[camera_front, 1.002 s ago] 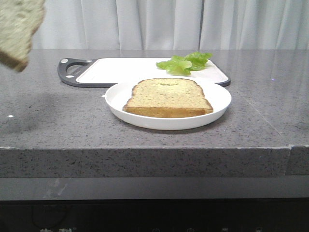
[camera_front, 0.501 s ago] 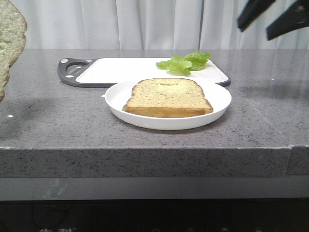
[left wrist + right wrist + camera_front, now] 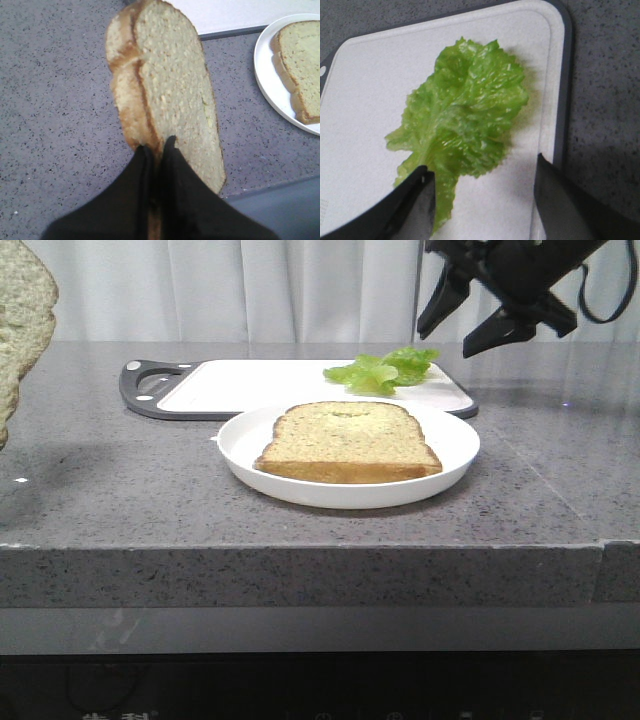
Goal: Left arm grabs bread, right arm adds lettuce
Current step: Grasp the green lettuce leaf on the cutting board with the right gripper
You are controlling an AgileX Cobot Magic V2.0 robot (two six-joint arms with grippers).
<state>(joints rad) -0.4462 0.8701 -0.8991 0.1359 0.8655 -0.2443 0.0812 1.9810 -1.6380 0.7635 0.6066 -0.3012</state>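
Bread (image 3: 170,100) hangs clear of the table (image 3: 100,490) at the far left, pinched by its lower edge in the left tool (image 3: 157,150), whose fingers are pressed onto the slice; the front view shows only a cut-off part of it (image 3: 20,330), and that arm is out of frame there. Two slices in all: the second slice (image 3: 348,440) lies flat on one white plate (image 3: 450,455) near the middle. One lettuce (image 3: 385,370) leaf lies on the right end of one white board (image 3: 250,385) behind the plate. The right tool (image 3: 468,328) hovers above the leaf, fingers spread wide and holding nothing; its arm is cut off at the upper right.
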